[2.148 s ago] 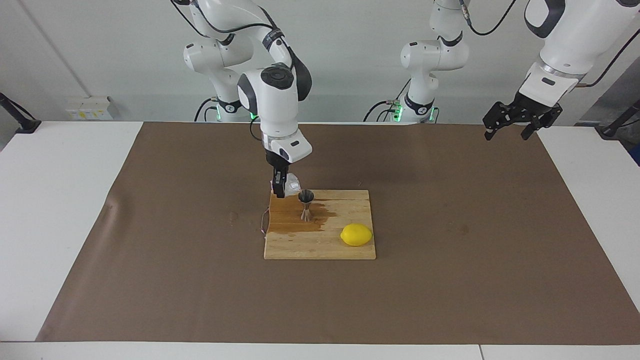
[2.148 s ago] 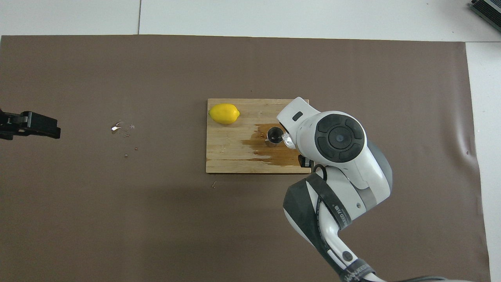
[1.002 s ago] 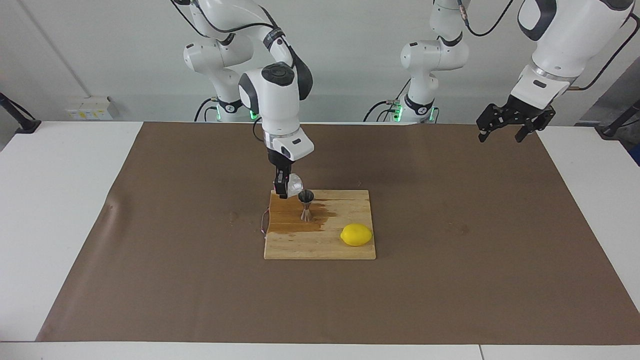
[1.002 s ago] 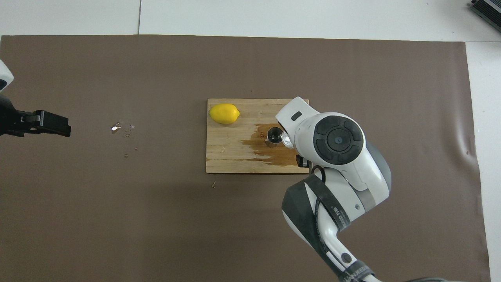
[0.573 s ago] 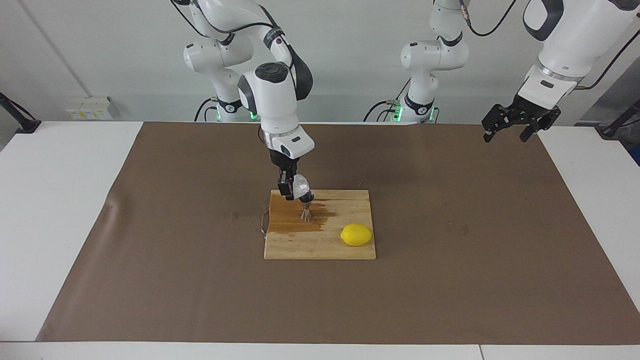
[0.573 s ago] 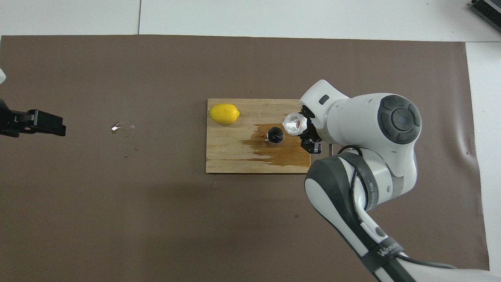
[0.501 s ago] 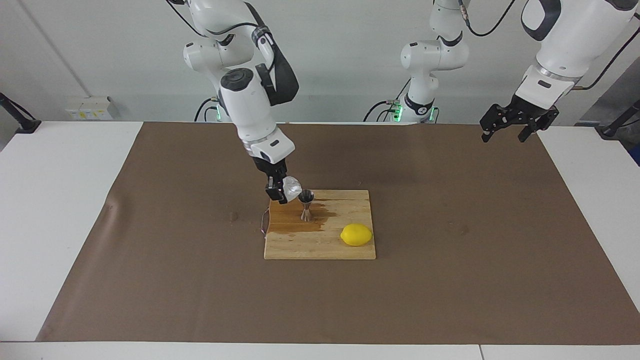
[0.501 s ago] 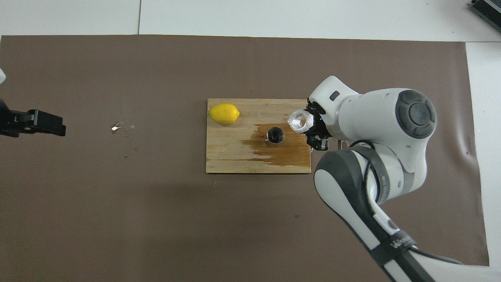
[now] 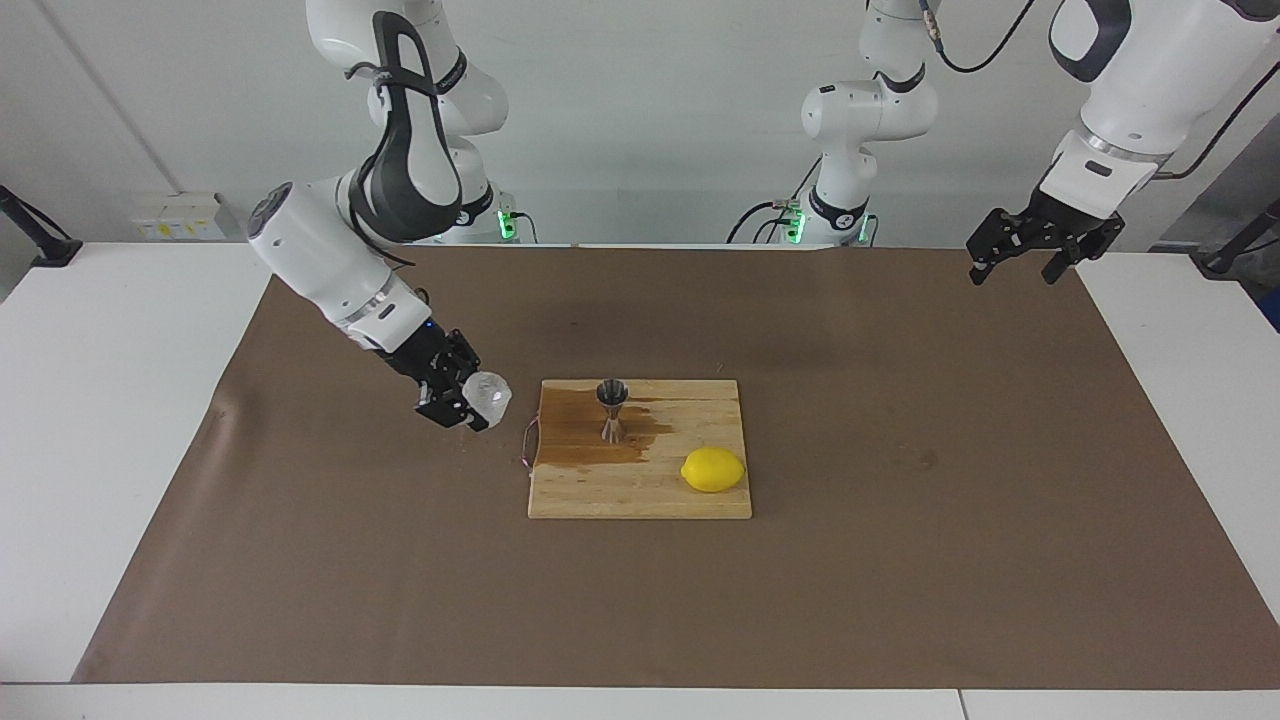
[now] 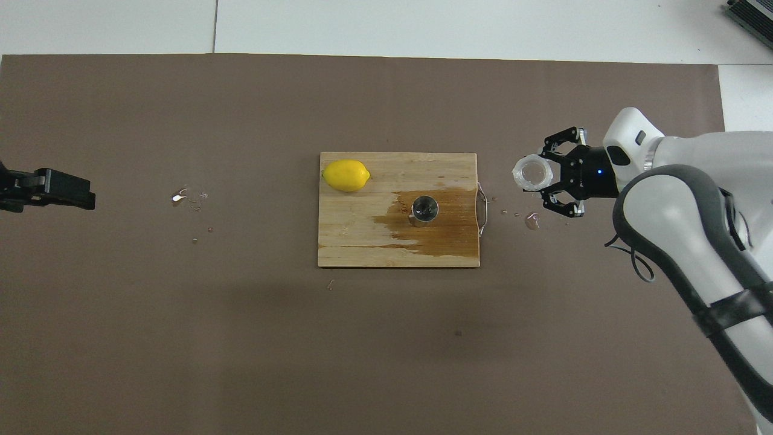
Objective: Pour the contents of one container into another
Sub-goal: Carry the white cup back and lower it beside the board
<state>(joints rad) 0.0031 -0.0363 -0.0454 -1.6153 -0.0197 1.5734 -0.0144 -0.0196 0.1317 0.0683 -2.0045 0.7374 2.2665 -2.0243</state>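
Observation:
The clear glass cup [image 9: 489, 394] [image 10: 532, 173] is held in my right gripper [image 9: 462, 398] [image 10: 546, 176], which is shut on it. Cup and gripper hang low over the brown mat, just off the cutting board's edge toward the right arm's end. From above the cup's open mouth shows as a ring. The steel jigger [image 9: 612, 406] [image 10: 425, 209] stands upright on the wooden board [image 9: 640, 495] [image 10: 362, 241], in a dark wet patch. My left gripper [image 9: 1040, 247] [image 10: 51, 188] waits open in the air over the mat's edge at the left arm's end.
A yellow lemon [image 9: 713, 469] [image 10: 345, 175] lies on the board's corner away from the robots. Drops of liquid [image 10: 532, 221] sit on the mat under the right gripper. More drops [image 10: 187, 196] lie toward the left arm's end. A metal handle [image 10: 481, 208] edges the board.
The right arm has swung the cup away from above the jigger, off the board toward the right arm's end. The left gripper has barely shifted.

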